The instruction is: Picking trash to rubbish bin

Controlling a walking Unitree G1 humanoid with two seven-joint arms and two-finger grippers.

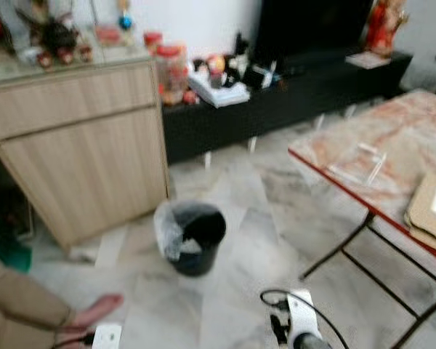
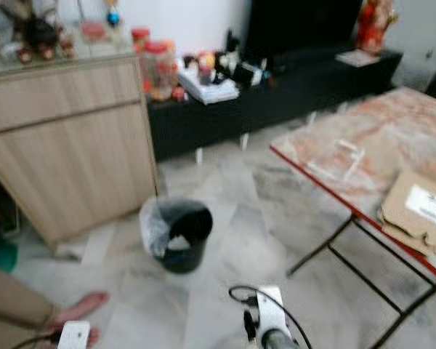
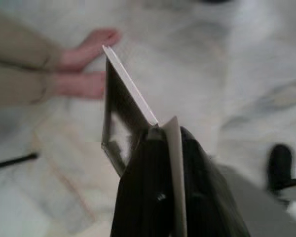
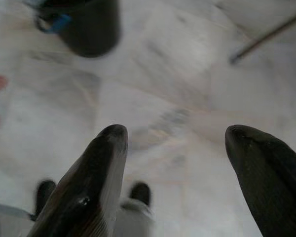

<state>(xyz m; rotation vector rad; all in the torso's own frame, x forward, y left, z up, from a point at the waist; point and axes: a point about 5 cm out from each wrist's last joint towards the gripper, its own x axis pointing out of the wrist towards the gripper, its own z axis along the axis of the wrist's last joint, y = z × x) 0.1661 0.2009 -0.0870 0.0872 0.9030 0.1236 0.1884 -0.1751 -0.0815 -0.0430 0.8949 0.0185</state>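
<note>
**Flat white box held over the floor**

The black rubbish bin [image 1: 196, 236] stands on the marble floor [image 1: 254, 254] beside a wooden cabinet [image 1: 80, 145]. The left gripper [image 3: 160, 148] pinches a flat white box [image 3: 126, 94]. The right gripper [image 4: 175, 143] hangs spread wide, holding nothing.

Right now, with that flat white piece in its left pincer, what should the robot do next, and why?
Probably step toward the black bin. The left pincer is shut on the flat white piece, but the bin stands ahead on the floor, not yet beneath it; a person's foot is close.
</note>
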